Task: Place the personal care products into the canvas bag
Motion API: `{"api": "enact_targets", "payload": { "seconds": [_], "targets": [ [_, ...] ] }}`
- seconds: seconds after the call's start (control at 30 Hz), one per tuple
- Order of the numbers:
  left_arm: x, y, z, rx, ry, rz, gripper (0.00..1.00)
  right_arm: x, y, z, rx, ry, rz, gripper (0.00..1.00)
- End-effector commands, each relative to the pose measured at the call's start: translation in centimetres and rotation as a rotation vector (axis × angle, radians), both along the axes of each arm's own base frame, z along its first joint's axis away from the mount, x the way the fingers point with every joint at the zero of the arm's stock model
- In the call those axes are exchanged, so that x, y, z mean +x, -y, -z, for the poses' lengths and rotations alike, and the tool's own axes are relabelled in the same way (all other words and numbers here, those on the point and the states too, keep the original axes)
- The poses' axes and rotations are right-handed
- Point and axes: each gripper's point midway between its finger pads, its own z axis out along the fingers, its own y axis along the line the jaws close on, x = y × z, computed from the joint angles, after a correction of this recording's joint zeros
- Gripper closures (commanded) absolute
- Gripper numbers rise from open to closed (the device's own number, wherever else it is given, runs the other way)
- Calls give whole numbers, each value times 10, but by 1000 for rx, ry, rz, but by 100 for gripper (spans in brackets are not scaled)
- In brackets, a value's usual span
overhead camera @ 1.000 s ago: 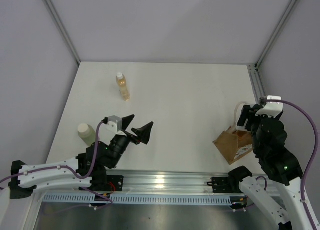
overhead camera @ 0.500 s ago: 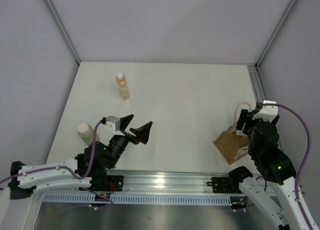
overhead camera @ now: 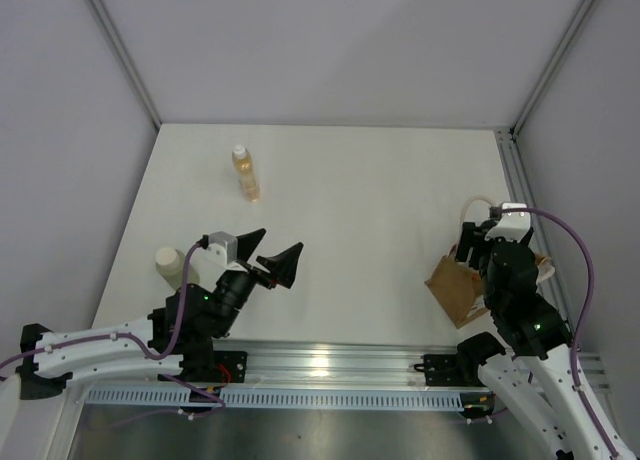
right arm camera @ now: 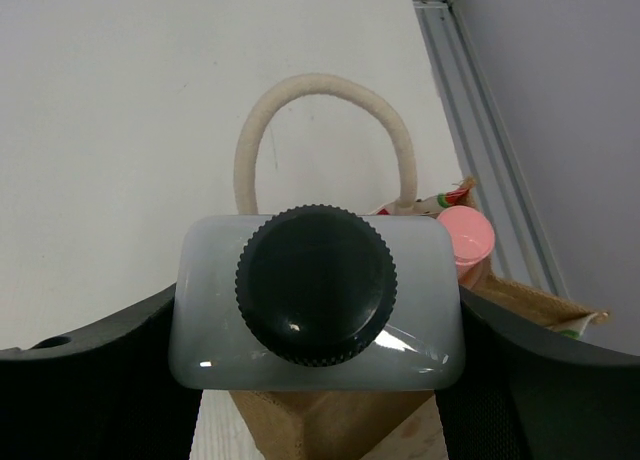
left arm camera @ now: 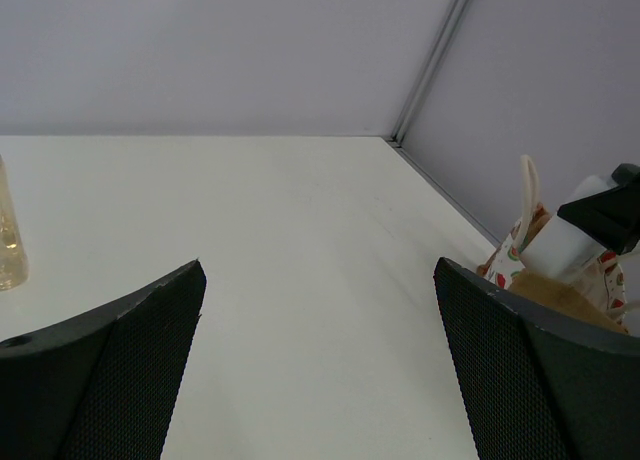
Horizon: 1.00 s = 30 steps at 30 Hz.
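My right gripper (right arm camera: 315, 375) is shut on the clear squarish bottle with the black cap (right arm camera: 315, 280) and holds it cap-up just above the canvas bag (right arm camera: 335, 425). The bag's cream handle (right arm camera: 322, 98) loops up behind the bottle. The pink cap of the orange bottle (right arm camera: 464, 234) sticks out of the bag. From above, the bag (overhead camera: 452, 288) sits at the right under my right gripper (overhead camera: 480, 245). My left gripper (overhead camera: 270, 255) is open and empty. The amber bottle (overhead camera: 245, 173) stands at the far left. The pale-green cylinder (overhead camera: 171, 267) stands left of my left arm.
A metal rail (overhead camera: 520, 180) runs along the table's right edge beside the bag. Grey walls close in the table on three sides. In the left wrist view the amber bottle (left arm camera: 10, 242) is at the left edge and the bag (left arm camera: 560, 285) at the right.
My right gripper has moved left and toward the near edge with the clear bottle, closer over the bag's opening. The left arm has barely moved.
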Motion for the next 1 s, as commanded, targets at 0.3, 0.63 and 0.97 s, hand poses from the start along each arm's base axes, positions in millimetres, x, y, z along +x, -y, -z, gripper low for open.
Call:
{"api": "enact_targets", "payload": {
  "seconds": [0.3, 0.63, 0.97],
  "targets": [
    [0, -3, -7, -36, 6, -6, 1, 22, -14, -33, 154, 234, -34, 100],
    [1, -1, -5, -31, 5, -5, 1, 29, 5, -2, 160, 233, 70, 85],
    [1, 0, -3, -23, 4, -8, 1, 37, 9, 18, 157, 173, 85, 57]
  ]
}}
